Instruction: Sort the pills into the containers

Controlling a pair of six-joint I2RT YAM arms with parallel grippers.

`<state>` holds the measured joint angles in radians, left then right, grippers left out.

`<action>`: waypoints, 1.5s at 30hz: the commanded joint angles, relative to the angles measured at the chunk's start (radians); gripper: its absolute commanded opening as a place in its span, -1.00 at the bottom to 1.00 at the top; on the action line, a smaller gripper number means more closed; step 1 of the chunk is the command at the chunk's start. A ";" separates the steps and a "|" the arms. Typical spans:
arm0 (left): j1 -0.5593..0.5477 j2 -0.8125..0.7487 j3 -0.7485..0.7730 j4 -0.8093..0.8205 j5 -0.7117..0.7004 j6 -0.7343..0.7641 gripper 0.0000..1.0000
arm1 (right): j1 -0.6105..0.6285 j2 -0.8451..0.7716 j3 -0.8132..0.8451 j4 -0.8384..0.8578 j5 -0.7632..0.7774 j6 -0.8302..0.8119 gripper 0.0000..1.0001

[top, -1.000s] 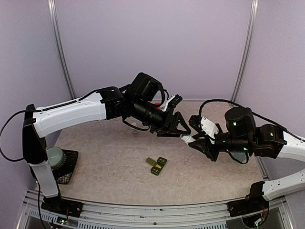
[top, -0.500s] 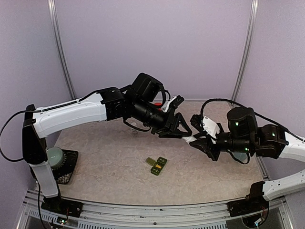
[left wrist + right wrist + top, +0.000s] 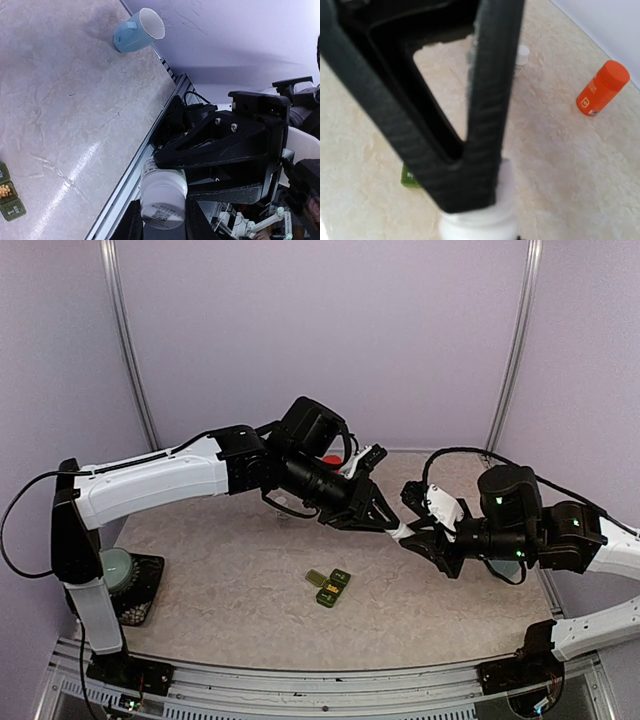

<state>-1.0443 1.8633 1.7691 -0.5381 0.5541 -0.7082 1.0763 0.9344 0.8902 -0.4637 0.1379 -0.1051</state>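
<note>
Whereas a second ago the left gripper stood with its jaws spread wide just short of the bottle, we now find them drawn in and clenched on one end of the white bottle. In the left wrist view its fingers press that end from both sides. We record the right gripper as clamped on the opposite end of the same bottle, which hangs between the two arms, above the table and clear of it. The right wrist view shows only the bottle and the left gripper's dark fingers closing over it, not the right fingers themselves. We judge that this two-handed hold prepares for twisting the cap off, and that no pill can leave this bottle until that is done. The containers lie on the table, nearer the arm bases and left of the meeting point, well apart from both grippers, with at least one lid open. One compartment already shows small yellow pills. Further out we note a pale blue mug and a capped orange bottle, neither touched.
</note>
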 commanded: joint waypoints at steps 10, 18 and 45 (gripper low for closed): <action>-0.081 0.084 0.160 -0.109 0.054 0.253 -0.80 | 0.010 -0.025 0.001 0.025 -0.174 0.034 -0.75; -0.189 0.053 0.209 -0.168 0.024 0.566 -0.82 | -0.004 -0.082 -0.015 0.066 -0.382 0.195 -0.71; -0.380 -0.101 0.136 -0.263 0.032 0.949 -0.13 | -0.100 -0.129 -0.187 0.473 -0.987 0.736 -0.71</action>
<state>-1.3655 1.7870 1.9526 -0.8753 0.4892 0.2306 1.0100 0.7910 0.6983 -0.1093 -0.9470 0.6312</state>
